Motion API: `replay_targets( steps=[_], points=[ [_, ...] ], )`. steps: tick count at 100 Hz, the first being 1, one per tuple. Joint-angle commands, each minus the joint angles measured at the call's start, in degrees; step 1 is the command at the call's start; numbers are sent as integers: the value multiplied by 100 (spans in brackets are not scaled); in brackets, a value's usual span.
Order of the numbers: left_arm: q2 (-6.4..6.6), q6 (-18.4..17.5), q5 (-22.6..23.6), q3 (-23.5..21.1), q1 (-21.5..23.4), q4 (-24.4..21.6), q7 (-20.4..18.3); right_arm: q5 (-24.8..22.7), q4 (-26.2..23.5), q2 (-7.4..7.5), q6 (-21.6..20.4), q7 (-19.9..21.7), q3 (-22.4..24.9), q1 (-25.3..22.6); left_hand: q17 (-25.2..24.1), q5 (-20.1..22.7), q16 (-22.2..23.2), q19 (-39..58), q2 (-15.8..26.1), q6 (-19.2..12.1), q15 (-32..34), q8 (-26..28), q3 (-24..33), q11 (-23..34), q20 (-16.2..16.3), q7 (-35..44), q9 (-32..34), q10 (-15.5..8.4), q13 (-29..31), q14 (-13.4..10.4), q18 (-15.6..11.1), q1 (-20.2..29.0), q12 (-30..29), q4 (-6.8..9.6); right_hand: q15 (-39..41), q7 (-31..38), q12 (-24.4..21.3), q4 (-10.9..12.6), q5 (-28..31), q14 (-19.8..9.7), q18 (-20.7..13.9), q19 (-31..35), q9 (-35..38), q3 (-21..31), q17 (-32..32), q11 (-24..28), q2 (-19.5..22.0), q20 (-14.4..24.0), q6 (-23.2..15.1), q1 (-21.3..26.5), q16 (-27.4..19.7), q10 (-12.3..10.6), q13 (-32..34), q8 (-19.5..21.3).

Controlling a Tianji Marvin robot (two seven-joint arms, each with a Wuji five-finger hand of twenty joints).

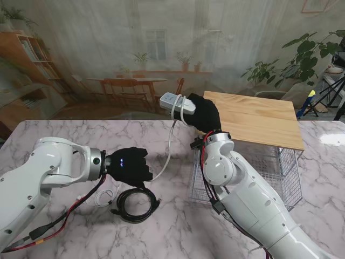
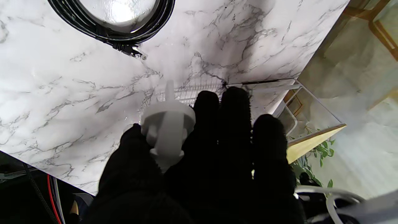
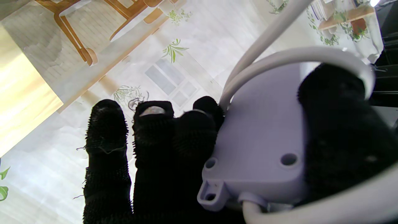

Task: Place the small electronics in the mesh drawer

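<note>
Right hand [image 1: 204, 113] grips white power strip [image 1: 175, 102] aloft beside mesh drawer [image 1: 280, 172], left hand [image 1: 129, 166] grips its plug [image 2: 168, 124] over the surface [image 1: 64, 132]; nothing visibly loaded, black cable coil [image 1: 135, 204] remains out.

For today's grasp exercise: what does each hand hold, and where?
Right hand: white power strip, by its body. Left hand: its plug, between thumb and fingers.

The white grey-veined marble desk [image 1: 178, 237] carries a coiled black cable [image 1: 136, 205], a small white cord [image 1: 102, 197], and a wood-topped wire-mesh drawer [image 1: 280, 172].
</note>
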Motion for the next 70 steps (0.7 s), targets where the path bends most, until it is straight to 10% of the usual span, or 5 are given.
replay_targets(
  steps=[1,26,70],
  points=[
    [-37,-357,-112,-1,100,-71,-222,0,64,-25,70,-33,35,132,85,107,79,198,-189,-916,157,-23,109,170,24,271,224,-293,217,-64,-75,437,38,-16,547,674,-40,37,-46,-334,26,85,306,1496,-45,343,1367,-53,-1962,1380,94,-484,145,61],
    [-567,-346,154,-517,266,-276,-202,-6,273,-40,30,27,-138,213,467,226,339,807,-282,-729,951,-108,150,776,145,291,463,-343,592,-136,-31,487,380,12,547,674,-43,39,-43,-326,39,91,309,1494,-43,345,1362,-51,-1952,1385,93,-477,147,56],
    [-645,189,-384,-665,-131,-529,-552,20,436,-37,-115,168,-368,150,702,283,448,995,-363,-557,1308,-77,146,1050,96,303,571,-271,783,-194,-60,621,599,5,544,671,-40,41,-28,-300,51,96,322,1507,-41,352,1344,-51,-1937,1391,85,-468,169,46]
  ],
)
